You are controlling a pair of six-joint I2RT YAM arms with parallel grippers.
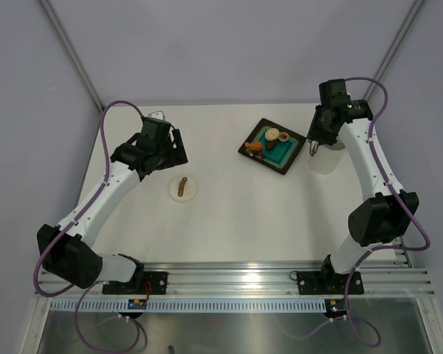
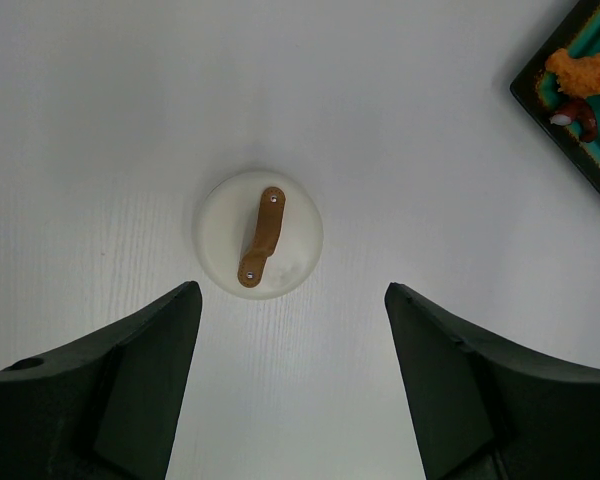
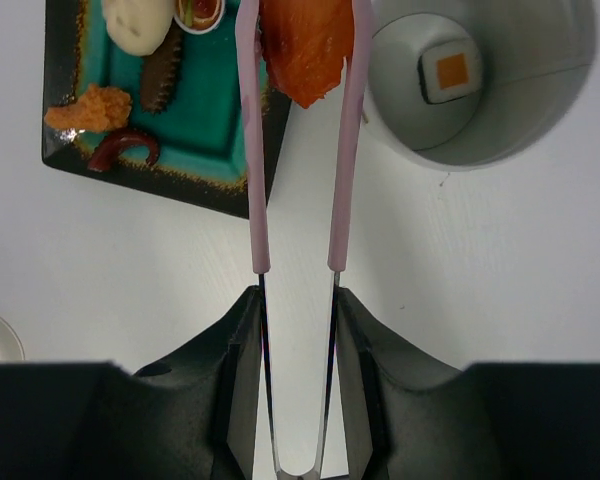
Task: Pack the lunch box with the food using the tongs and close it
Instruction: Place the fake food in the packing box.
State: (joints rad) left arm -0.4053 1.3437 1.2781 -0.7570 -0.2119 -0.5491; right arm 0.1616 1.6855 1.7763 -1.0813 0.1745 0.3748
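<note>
My right gripper (image 3: 298, 300) is shut on the pale pink tongs (image 3: 344, 150), whose two arms pinch an orange piece of food (image 3: 305, 45) between the black tray (image 3: 65, 160) and the lunch box (image 3: 500, 90). The white tub holds one cream square piece with an orange centre (image 3: 450, 70). More food, orange, brown-red and cream-white, lies on the tray's teal centre (image 1: 269, 140). The round white lid (image 2: 260, 233) with its brown stick handle (image 2: 262, 238) lies flat on the table. My left gripper (image 2: 292, 300) hangs open above the table just on the near side of the lid, touching nothing.
The black tray (image 1: 272, 146) sits at the table's back right, the tub (image 1: 326, 155) just right of it under my right arm. The lid (image 1: 183, 187) lies left of centre. Grey walls enclose the white table.
</note>
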